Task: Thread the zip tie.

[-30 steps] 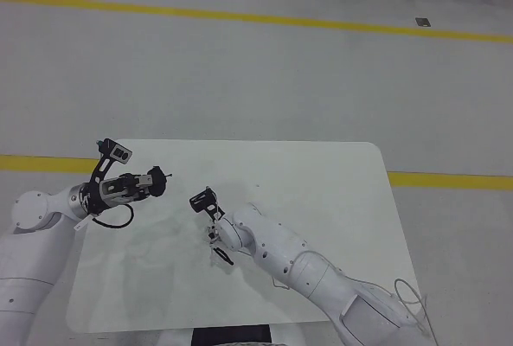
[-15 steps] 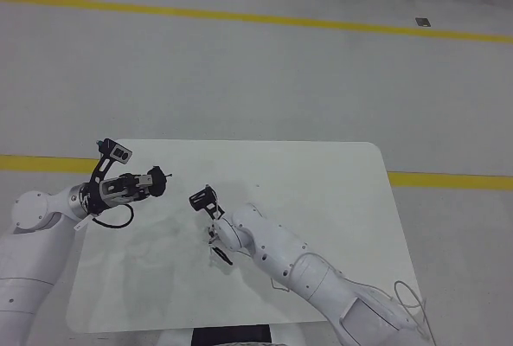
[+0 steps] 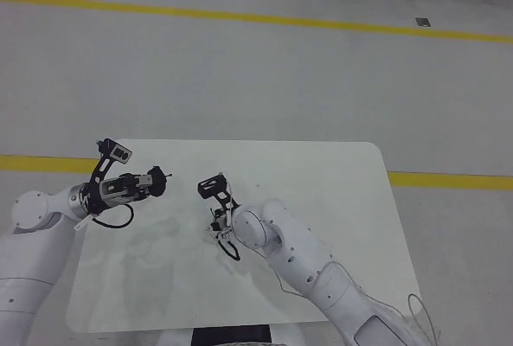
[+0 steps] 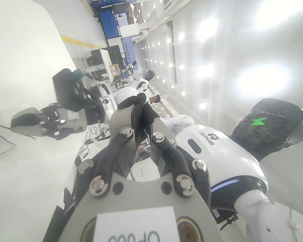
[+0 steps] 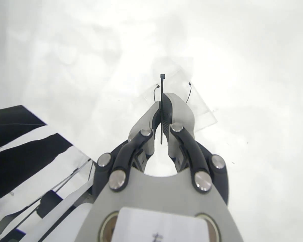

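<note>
Top view first: the right arm is the one that has moved over the last second. Its wrist has rolled and the camera block on it has drifted toward 1 o'clock, with the elbow swinging out toward 3 o'clock. The right hand [image 3: 225,246] is still low over the table [image 3: 343,173], left of centre. The left hand [image 3: 158,182] hasn't budged. It hangs near the table's 9 o'clock edge, roughly at 10 o'clock from the right hand and well apart from it. My guess is the right arm is re-aiming the tie before bringing the two hands together, so the actual threading isn't done yet.

Left wrist view: the left hand [image 4: 141,105] has its fingertips pinched together. I can't tell if there's anything between them. Farther off you can see the right hand [image 4: 27,124] down near the table.

Right wrist view: the right hand [image 5: 162,110] is clamped tight on the zip tie [image 5: 162,83]. The strap runs straight up between the pads, the square head pokes out past the fingertips toward 12 o'clock, and the tail end hangs back into the gap behind them. Just under the fingertips, a couple of spare ties [image 5: 190,92] stand at a clear plastic holder on the table. The head is free and pointing forward, so it looks ready to be lined up.
</note>
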`<control>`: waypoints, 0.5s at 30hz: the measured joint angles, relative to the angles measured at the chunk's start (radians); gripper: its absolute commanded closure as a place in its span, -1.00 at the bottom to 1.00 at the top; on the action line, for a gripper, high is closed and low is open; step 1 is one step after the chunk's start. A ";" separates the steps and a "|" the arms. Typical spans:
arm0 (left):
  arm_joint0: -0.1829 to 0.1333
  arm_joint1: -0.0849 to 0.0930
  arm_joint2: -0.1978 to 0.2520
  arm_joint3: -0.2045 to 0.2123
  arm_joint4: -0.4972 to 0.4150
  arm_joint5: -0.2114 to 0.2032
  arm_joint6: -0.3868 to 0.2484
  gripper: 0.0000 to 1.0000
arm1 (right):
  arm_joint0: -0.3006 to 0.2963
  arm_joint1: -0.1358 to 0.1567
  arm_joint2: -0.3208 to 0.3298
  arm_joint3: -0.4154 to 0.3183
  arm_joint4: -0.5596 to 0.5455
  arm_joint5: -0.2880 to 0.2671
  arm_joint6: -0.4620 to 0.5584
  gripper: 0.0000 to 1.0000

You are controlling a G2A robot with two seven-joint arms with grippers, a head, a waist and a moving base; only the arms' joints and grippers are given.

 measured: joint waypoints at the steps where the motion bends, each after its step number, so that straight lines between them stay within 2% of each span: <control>1: 0.000 0.000 0.000 0.000 0.000 0.000 0.000 1.00 | -0.025 0.009 0.034 -0.033 0.017 -0.017 -0.016 1.00; 8: 0.000 0.000 0.000 0.000 0.000 0.000 0.000 1.00 | -0.185 0.048 0.231 -0.186 0.204 -0.137 -0.158 1.00; 11: 0.000 0.000 0.000 0.000 0.000 0.000 0.000 1.00 | -0.246 0.057 0.304 -0.211 0.324 -0.199 -0.235 1.00; 15: 0.000 0.000 0.000 0.000 0.000 0.000 0.000 1.00 | -0.297 0.064 0.368 -0.199 0.496 -0.292 -0.301 1.00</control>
